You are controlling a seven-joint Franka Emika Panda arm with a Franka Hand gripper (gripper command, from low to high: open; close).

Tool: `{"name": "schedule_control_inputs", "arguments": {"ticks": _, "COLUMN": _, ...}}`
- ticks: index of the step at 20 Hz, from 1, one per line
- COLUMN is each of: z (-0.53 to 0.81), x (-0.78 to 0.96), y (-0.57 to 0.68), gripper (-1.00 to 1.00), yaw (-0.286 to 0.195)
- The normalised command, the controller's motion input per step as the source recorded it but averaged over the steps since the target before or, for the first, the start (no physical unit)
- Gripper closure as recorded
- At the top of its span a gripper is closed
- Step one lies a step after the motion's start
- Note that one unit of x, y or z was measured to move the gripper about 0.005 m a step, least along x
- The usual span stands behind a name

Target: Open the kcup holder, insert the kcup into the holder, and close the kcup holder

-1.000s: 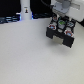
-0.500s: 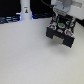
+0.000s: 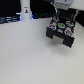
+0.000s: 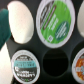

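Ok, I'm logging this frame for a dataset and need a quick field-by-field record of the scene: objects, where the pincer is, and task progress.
surface: pale tabletop
kcup holder: black box at the exterior view's right, pods visible on top
pincer: white, directly above the holder; open or shut cannot be told
wrist view: green-topped kcup sits in its slot; one dark empty slot beside other pods
background: tall white bottle-like object with blue glow, far side
task progress: insertion not confirmed by these views

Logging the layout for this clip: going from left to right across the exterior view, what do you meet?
Tall white bottle-like object at the back → bare stretch of table → black kcup holder, with the gripper directly above it.
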Motion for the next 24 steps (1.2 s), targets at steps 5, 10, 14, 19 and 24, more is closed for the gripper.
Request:
{"name": "schedule_control_inputs", "arguments": {"ticks": 5, "z": 0.32, "x": 0.66, "y": -0.46, "gripper": -1.00, "yaw": 0.008}}
{"name": "schedule_control_inputs", "arguments": {"ticks": 10, "z": 0.18, "x": 0.79, "y": -0.39, "gripper": -1.00, "yaw": -0.002}}
{"name": "schedule_control_inputs", "arguments": {"ticks": 14, "z": 0.08, "x": 0.85, "y": -0.34, "gripper": -1.00, "yaw": -0.002}}
{"name": "schedule_control_inputs", "arguments": {"ticks": 19, "z": 0.00, "x": 0.83, "y": -0.20, "gripper": -1.00, "yaw": 0.007}}
{"name": "schedule_control_inputs", "arguments": {"ticks": 24, "z": -0.11, "x": 0.79, "y": 0.01, "gripper": -1.00, "yaw": 0.058}}
